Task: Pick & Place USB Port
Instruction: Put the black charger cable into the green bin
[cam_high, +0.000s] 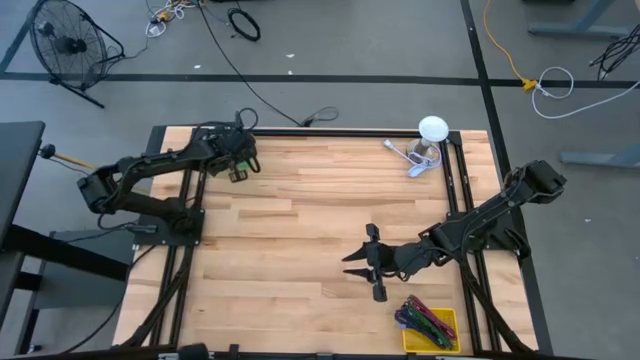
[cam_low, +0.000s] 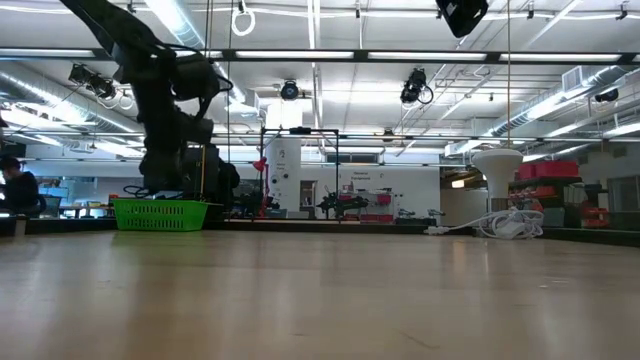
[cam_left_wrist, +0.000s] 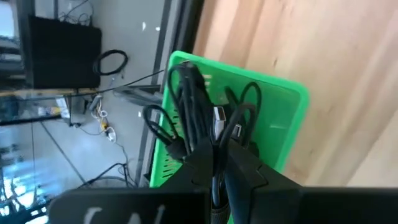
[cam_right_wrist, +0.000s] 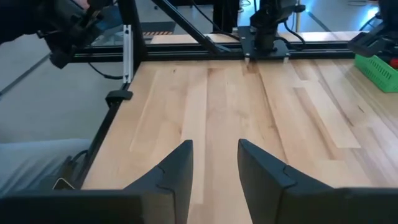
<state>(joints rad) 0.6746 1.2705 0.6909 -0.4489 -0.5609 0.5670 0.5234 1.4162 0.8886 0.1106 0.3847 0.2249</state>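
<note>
Above the green basket, the left claw is pressed together, pinching a black USB cable. Loops tangled with the other cables could drag them out. Well away from the basket, the right claw hangs spread over the surface.
</note>
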